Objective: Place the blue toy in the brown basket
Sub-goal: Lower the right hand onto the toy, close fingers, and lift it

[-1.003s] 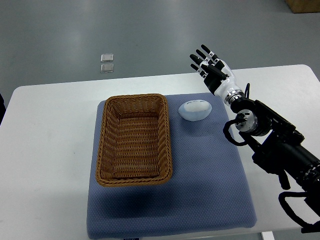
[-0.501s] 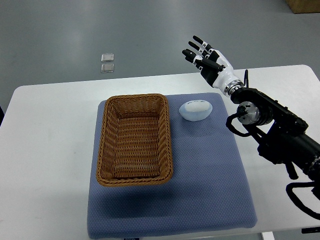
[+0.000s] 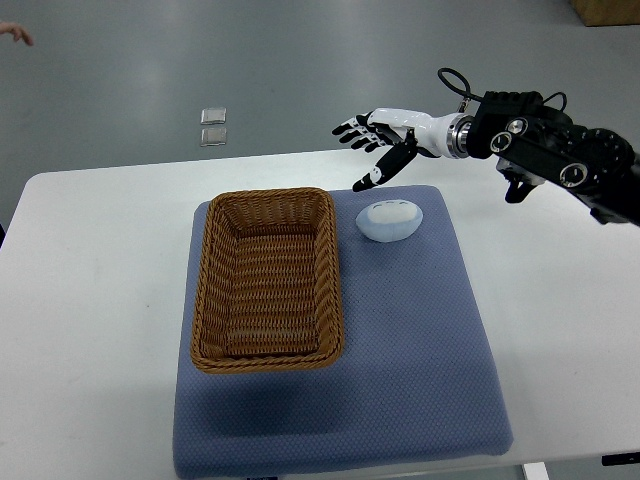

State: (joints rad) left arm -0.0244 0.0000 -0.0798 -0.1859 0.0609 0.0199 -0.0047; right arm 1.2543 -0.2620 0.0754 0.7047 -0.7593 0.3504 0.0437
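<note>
One hand is doing the work here: the right hand (image 3: 378, 140) comes in from the right edge with its fingers spread apart and holding nothing, hanging above the far edge of the white table (image 3: 90, 300), just beyond the pale blue toy (image 3: 391, 220). No left arm anywhere in the shot.

The toy is a soft-looking rounded blob, pale blue with a whiter top, sitting on the blue-grey mat (image 3: 420, 380) right beside the brown wicker basket (image 3: 268, 277), near its far right corner. Not touching the rim as far as I can tell, but close.

So the step in hand looks like the reach and grasp, nothing has been picked up yet. My take on doing it well: bring the palm down over the top of the toy with the fingers kept wide, and close around its short sides instead of poking at it from behind, since a rounded thing like that will probably scoot on the mat if nudged. The basket wall sits just to the left, so fingers on that side need room. Then lift clear of the rim before going sideways, and let go low over the middle of the basket so it doesn't bounce out.
</note>
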